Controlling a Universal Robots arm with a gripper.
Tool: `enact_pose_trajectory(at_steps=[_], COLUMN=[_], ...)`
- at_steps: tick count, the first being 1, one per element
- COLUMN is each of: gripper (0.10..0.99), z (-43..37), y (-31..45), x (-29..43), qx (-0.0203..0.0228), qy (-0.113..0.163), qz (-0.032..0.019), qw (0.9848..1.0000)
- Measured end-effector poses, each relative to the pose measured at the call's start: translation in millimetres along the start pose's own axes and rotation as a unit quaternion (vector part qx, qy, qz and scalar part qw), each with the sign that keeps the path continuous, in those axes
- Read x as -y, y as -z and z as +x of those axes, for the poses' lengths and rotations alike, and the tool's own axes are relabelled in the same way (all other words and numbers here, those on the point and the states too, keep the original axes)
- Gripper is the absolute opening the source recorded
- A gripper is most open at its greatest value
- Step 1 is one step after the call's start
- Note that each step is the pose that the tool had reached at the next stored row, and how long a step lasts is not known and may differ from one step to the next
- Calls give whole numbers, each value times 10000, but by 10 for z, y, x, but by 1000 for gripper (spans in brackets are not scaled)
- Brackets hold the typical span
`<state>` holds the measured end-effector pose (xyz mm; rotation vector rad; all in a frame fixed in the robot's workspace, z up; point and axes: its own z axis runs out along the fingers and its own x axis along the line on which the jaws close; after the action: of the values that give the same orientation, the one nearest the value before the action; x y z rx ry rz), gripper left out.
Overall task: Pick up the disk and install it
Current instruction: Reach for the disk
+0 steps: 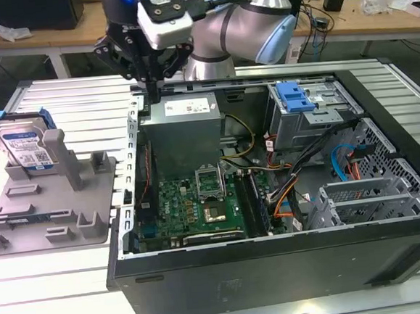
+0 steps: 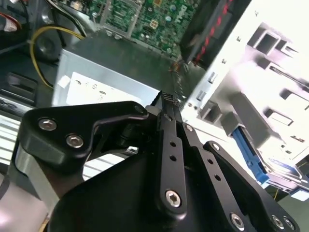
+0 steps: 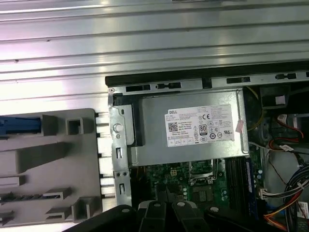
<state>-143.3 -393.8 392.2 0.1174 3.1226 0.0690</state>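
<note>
The disk (image 1: 24,147) stands upright at the far end of a grey tray (image 1: 54,213) on the exterior view's left, a silver drive with a white-and-blue label in a blue carrier. In the first wrist view its blue edge (image 3: 18,126) pokes out over the tray (image 3: 48,164). My gripper (image 1: 150,83) hangs over the back left corner of the open computer case (image 1: 277,268), well apart from the disk. The black fingers (image 2: 169,125) are pressed together with nothing between them, and the gripper (image 2: 168,100) points down beside the power supply.
Inside the case lie a grey power supply (image 3: 193,125), the green motherboard (image 1: 192,209), and coloured cables at the exterior view's right. A drive bay with a bright blue latch (image 1: 294,96) sits at the case's far right. The ribbed metal table (image 1: 60,96) surrounds everything.
</note>
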Motion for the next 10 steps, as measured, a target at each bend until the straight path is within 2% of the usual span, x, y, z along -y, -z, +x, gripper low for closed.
enact_pose_trajectory(at_steps=[2,3,4,10], gripper=[106,106,106,106], z=[94,185,238,489], y=[-2,-6,-10,-23], x=[-25,-52,-66,-139], qx=[-1,-2,-2,-2], qy=[1,1,0,1], qz=[1,1,0,0], qw=[10000,10000,10000,10000])
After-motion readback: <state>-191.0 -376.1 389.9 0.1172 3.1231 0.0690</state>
